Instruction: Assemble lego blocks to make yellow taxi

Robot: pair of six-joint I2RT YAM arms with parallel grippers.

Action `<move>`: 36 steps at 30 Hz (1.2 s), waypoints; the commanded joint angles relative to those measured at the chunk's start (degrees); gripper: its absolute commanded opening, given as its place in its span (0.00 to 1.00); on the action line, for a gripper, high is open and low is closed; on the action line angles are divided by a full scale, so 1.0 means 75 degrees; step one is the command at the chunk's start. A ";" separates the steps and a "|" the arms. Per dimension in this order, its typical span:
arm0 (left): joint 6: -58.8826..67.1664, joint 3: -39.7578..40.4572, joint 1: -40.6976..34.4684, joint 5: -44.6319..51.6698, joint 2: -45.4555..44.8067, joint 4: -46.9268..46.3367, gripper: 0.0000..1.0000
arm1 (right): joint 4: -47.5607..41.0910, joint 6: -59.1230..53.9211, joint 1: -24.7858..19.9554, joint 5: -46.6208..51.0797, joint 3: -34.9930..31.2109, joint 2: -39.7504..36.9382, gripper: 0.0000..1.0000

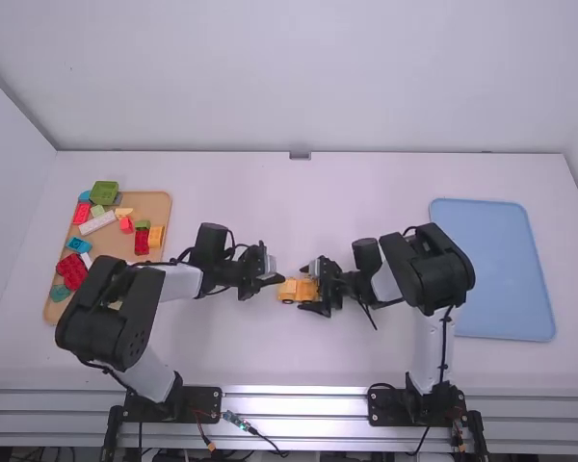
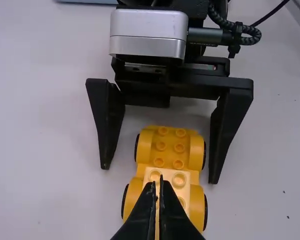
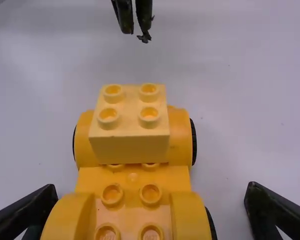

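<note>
Yellow car [image 3: 132,179], between parted fingers of right hand [image 1: 304,289], near left hand [image 1: 280,279]

1. High view: cam's up above and behind the arms [image 1: 438,269], farthest out, looking toward 12 o'clock and down over the table [image 1: 366,192] to the back wall [image 1: 289,77].
2. Left wrist view: way closer, angled down toward roughly 3 o'clock on the high view's clock, at the right gripper [image 1: 306,289].
3. Right wrist view: tightest on the yellow car [image 1: 291,291], angled down toward about 9 o'clock, left gripper [image 1: 277,279] farther off.
4. All three share the car and some table around it.
</note>
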 commanded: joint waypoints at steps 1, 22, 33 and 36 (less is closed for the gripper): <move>0.0090 -0.0038 -0.0047 0.0052 -0.0090 -0.0070 0.02 | -0.0044 0.0187 -0.0020 -0.0015 0.0134 0.0082 0.88; 0.0119 -0.0102 -0.0370 -0.0603 0.0047 -0.0192 0.02 | 0.0020 0.0160 -0.0020 -0.0015 0.0044 0.0082 0.59; 0.0009 -0.0102 -0.0530 -0.0804 0.0052 -0.0044 0.02 | 0.0029 0.0157 -0.0020 -0.0015 0.0029 0.0082 0.59; -0.0169 -0.0102 -0.0691 -0.0854 0.0052 0.0073 0.02 | 0.0026 0.0160 -0.0020 -0.0017 0.0038 0.0082 0.60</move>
